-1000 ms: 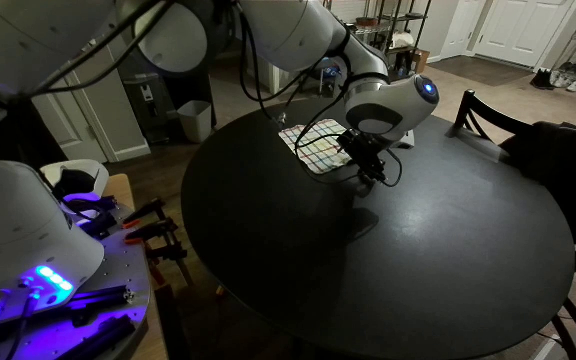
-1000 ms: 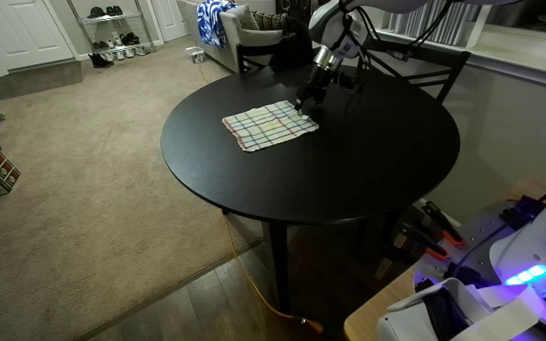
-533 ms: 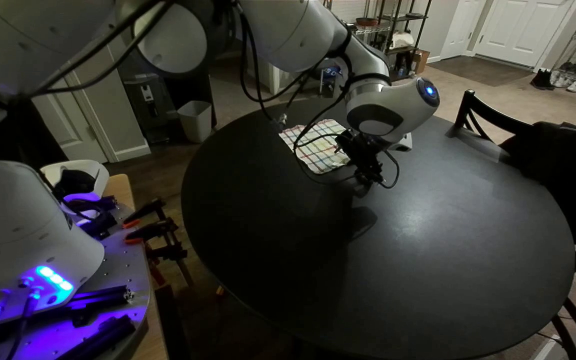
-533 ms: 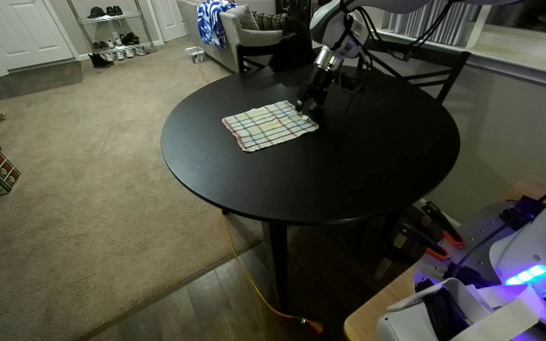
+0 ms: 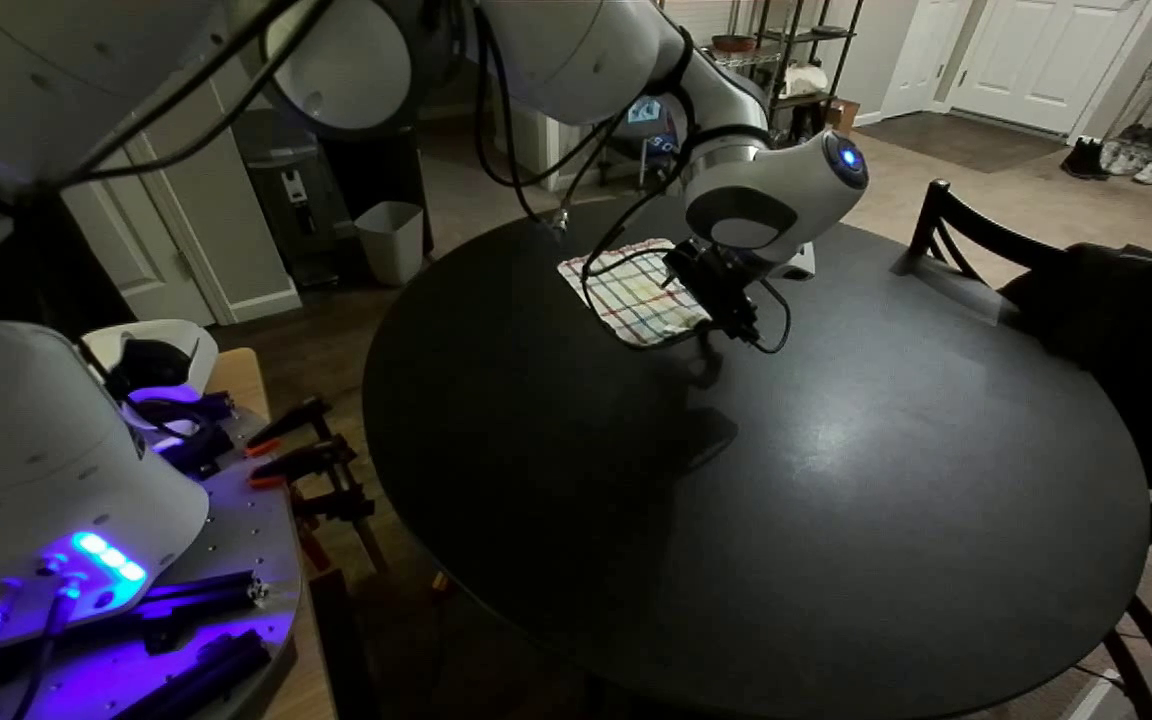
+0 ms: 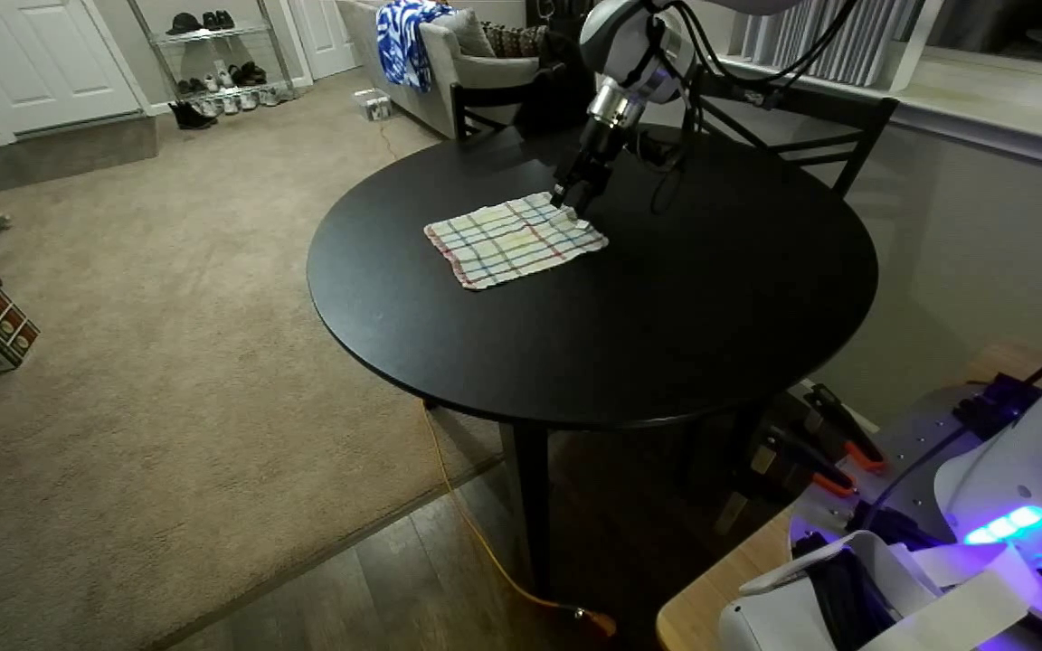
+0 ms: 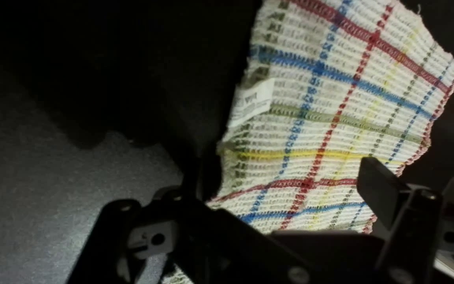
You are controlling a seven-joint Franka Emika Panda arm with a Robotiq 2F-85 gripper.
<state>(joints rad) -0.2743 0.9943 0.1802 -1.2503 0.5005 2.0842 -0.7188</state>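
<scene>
Beyond a round, dark table (image 6: pixel 593 353) stretches a beige carpet (image 6: pixel 168 298), with a sofa (image 6: pixel 485 77) and a shoe rack (image 6: pixel 213 35) farther off and a black chair (image 5: pixel 991 237) standing close to the rim. On the table top a checked cloth (image 6: pixel 512 242) lies spread nearly flat, off-white with red, blue, yellow and green stripes. It should handle as something light, soft and limp, not fragile, and its coarse weave ought to give good grip rather than slide. Being thin, though, it offers little height to pinch, so the edge beside the small white label (image 7: pixel 252 100), or a corner close by, looks the best place to take hold; the flat middle gives less to gather. Slanting down over one end of the cloth, the pincer (image 7: pixel 284 177) has its two sides wide apart and nothing in its grasp. Through the gap, the wrist view shows the stripes, with one finger (image 7: pixel 378 193) in front of the cloth's border and the other out by the opposite edge, dark against dark. Whether either tip touches the weave or hangs just above it cannot be told
</scene>
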